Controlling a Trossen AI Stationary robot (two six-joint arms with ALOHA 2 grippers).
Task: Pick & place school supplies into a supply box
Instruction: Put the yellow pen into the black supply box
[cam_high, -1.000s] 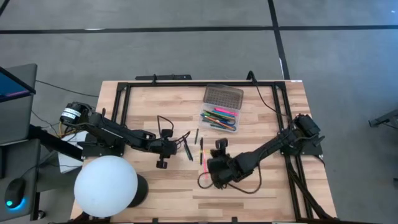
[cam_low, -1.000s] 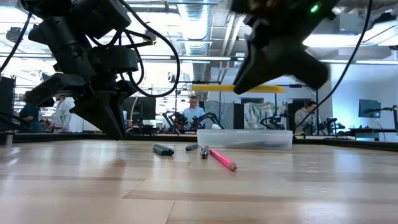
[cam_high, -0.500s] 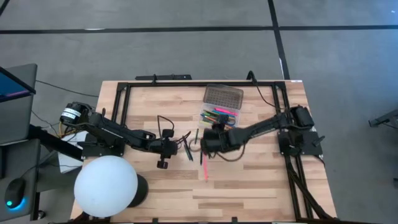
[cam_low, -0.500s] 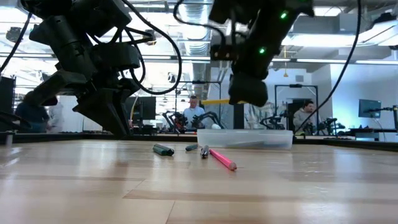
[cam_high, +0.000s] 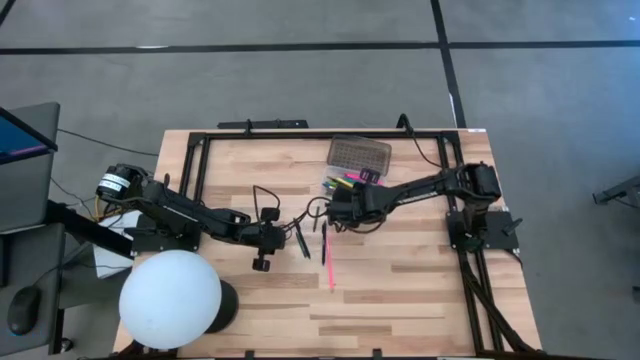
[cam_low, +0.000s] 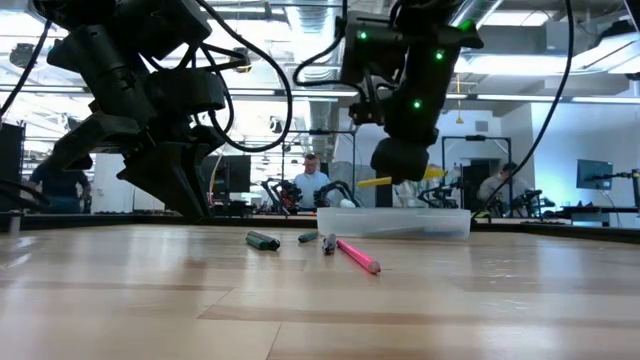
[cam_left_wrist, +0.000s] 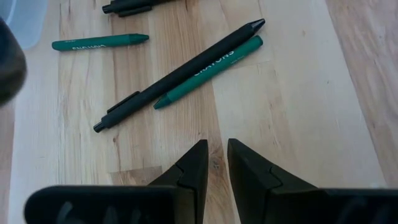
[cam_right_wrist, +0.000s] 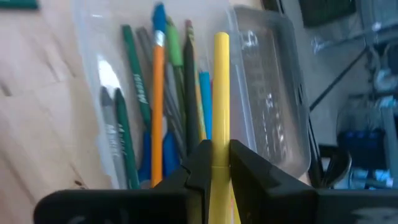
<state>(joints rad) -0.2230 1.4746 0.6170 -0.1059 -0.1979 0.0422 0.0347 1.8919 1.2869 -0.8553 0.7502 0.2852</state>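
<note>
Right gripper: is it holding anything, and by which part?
Yes. The right gripper pinches a yellow pencil partway along its shaft, above the supply box. The left gripper holds nothing.

My high camera looks straight down on the whole surface (cam_high: 400, 290) from far off, while my low camera sits at surface height and faces level across it into the room. The left wrist camera peers close past its fingers (cam_left_wrist: 189, 171) at the wood; the right wrist camera looks closely down into the supply box (cam_right_wrist: 186, 93), which both wide views share.
</note>
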